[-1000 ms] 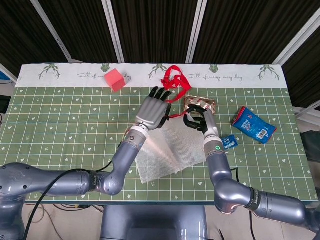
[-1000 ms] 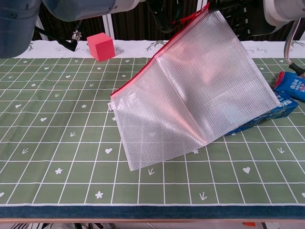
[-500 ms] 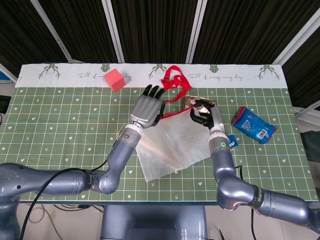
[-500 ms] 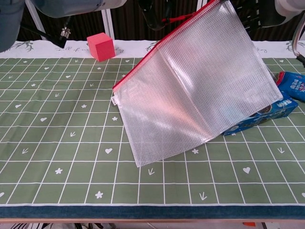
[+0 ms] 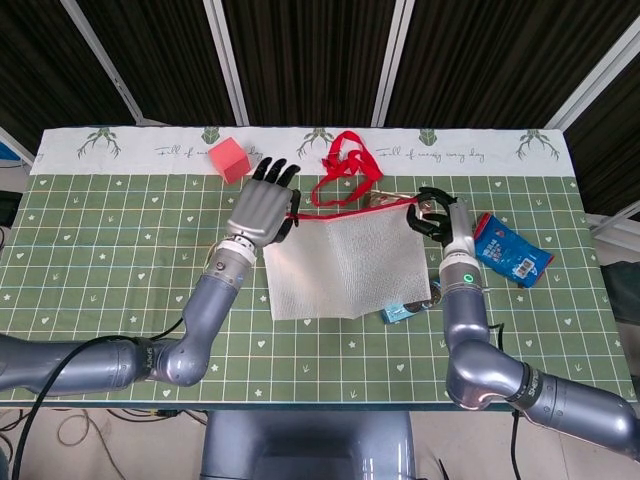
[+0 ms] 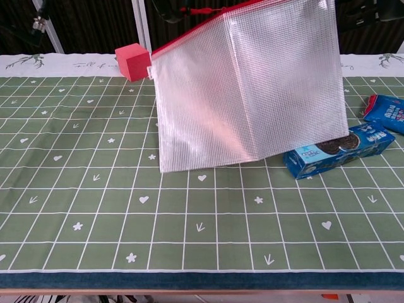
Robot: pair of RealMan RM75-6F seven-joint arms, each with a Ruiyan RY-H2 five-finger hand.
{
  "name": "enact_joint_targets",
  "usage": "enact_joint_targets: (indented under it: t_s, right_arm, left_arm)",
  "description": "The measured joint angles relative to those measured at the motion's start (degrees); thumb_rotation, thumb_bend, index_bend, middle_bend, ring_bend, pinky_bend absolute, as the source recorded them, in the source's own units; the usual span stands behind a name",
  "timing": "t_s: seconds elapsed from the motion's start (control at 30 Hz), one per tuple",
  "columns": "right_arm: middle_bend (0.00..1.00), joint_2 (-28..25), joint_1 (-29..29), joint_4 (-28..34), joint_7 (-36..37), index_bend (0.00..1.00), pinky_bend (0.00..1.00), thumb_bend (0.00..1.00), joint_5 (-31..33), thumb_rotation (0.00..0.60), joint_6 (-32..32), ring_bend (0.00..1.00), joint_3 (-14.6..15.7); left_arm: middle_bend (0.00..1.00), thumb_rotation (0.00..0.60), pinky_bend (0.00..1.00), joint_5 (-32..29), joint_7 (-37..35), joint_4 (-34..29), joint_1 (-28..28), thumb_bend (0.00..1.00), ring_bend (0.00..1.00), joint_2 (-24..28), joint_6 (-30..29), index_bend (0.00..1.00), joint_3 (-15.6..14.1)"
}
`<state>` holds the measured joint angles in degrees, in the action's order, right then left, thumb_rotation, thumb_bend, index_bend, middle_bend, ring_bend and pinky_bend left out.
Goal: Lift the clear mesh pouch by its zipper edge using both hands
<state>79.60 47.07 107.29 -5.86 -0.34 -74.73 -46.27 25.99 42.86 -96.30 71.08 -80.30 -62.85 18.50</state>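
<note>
Clear white-mesh pouch (image 6: 246, 88), red zipper edge (image 5: 350, 210); red cube (image 5: 230, 160); green grid tablecloth (image 6: 95, 208); blue snack packs (image 6: 334, 149)

Green grid tablecloth (image 6: 95, 208): red cube (image 6: 132, 62), cookie box (image 6: 338, 149), blue packet (image 5: 510, 249)

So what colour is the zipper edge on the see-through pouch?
Red, clearest in the chest view along the pouch's top edge.

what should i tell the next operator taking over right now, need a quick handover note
Left hand grips the left end of the red zipper edge; right hand grips the right end.
Clear mesh pouch hangs raised between them, zipper edge uppermost and tilted, higher on the right in the chest view. Whether its bottom edge clears the table is unclear.
Done: both grips, most of the lift.
Left: level it, raise fully clear. The cookie pack lies by the lower right corner.
</note>
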Motion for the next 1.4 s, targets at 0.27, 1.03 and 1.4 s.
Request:
enact_joint_targets:
  t_s: [0.27,1.03,1.4]
  right_arm:
    - [0.24,-1.8,-1.2,-0.5,-0.5,0.61,0.27,0.61,-0.1,0.6,0.5,0.05,0.0]
    - [0.24,-2.7,-1.5,-1.6,-1.0,0.61,0.27,0.61,-0.2,0.6,0.2,0.05,0.3]
    - [0.01,-3.5,-2.1,-1.2,-2.4,0.02,0.22,0.28,-1.3,0.6,2.2,0.0,2.2]
  left_arm:
    - [0.12,0.6,0.0,2.0,-2.2,-3.9,-4.4,0.42,0.0,6.3,-0.3,0.62,-1.8]
    - [0.12,0.6,0.0,4.6,-7.4,-3.9,-9.9,0.42,0.0,13.9,2.0,0.62,-3.7]
    - [0.01,0.6,0.0,4.0,-7.5,-3.7,-10.0,0.11,0.0,13.3,2.7,0.2,-3.9]
